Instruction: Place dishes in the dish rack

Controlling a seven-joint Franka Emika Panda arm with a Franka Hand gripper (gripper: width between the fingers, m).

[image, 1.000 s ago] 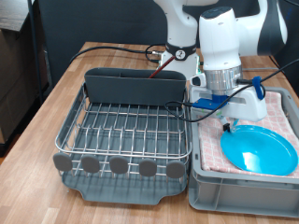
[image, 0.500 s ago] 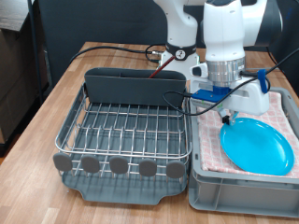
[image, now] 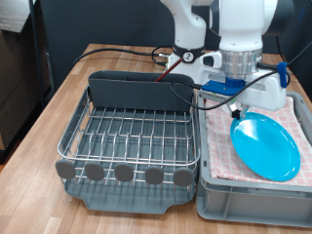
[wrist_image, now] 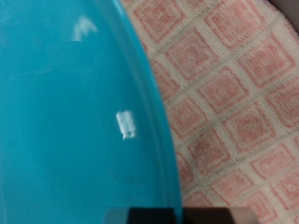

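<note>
The bright-blue plate (image: 265, 146) stands tilted in the grey crate at the exterior view's right, its upper rim raised off the pink checkered cloth (image: 293, 113). My gripper (image: 238, 116) is at that raised rim and shut on it. In the wrist view the blue plate (wrist_image: 65, 112) fills most of the picture, with the pink cloth (wrist_image: 234, 84) beyond its edge. The dish rack (image: 132, 138) with its wire grid and tall grey cutlery compartment (image: 141, 92) stands at the exterior view's left and holds only a reddish-brown utensil.
The grey crate (image: 211, 191) sits tight against the rack's right side. A black cable runs over the wooden table behind the rack. Round grey tabs (image: 124, 173) line the rack's near edge.
The gripper has risen, and the plate has gone from lying nearly flat on the cloth to tilted with its rim lifted.
</note>
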